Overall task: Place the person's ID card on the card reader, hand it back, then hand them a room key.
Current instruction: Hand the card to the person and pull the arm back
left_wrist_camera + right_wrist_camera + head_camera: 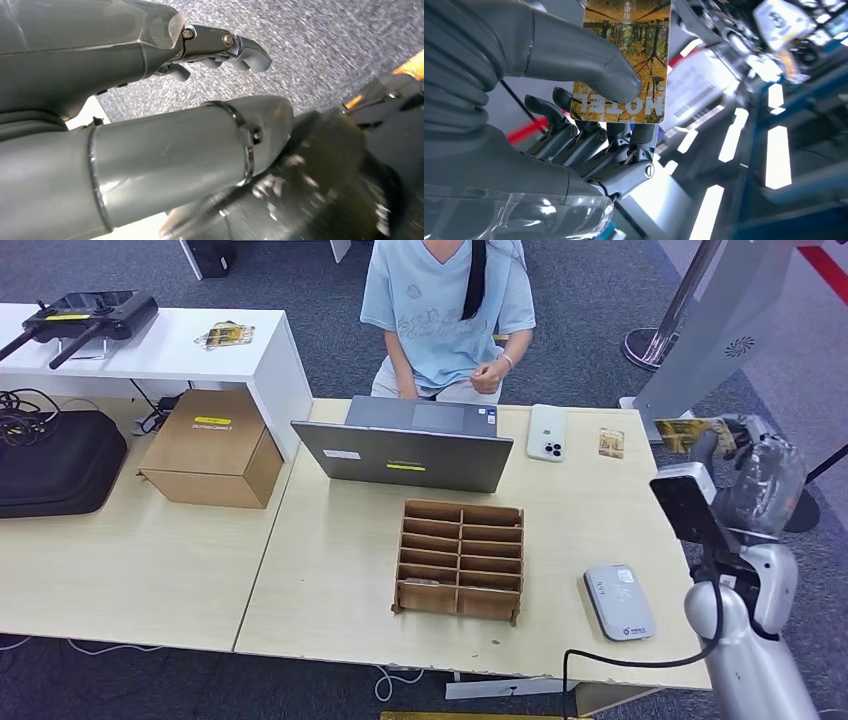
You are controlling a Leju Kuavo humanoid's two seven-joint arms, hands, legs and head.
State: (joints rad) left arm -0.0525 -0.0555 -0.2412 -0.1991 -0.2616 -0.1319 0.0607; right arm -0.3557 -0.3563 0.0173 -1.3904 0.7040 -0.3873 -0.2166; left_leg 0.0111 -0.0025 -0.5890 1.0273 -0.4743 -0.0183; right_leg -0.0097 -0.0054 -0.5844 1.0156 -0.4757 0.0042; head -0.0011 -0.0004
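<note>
You are on the last step, by my reading: the desk (330,570) carries the card reader (618,602) with nothing on it, and your right hand (735,445) pinches the room key (626,60) raised toward the person (447,315). Your left hand (150,100) holds nothing, fingers loosely curled.

- Key card (626,60): golden-yellow autumn-tree print, with "HOTEL" in white letters.
- Right hand (574,100): grey thumb, darker fingers.
- Left hand (165,100): plain grey.
- Card (611,443), upper right on the table: tan and gold.
- Reader (619,602), lower right: light grey.
- Phone (547,432): white.
- Laptop (405,455): grey, yellow sticker.
- Rack (460,560), centre: brown wood.
- Table (330,570): pale wood grain.
- Shirt (430,310), top centre: light blue.
- Box (212,446), left: brown cardboard, yellow label.
- Bag (50,460), far left: black.
</note>
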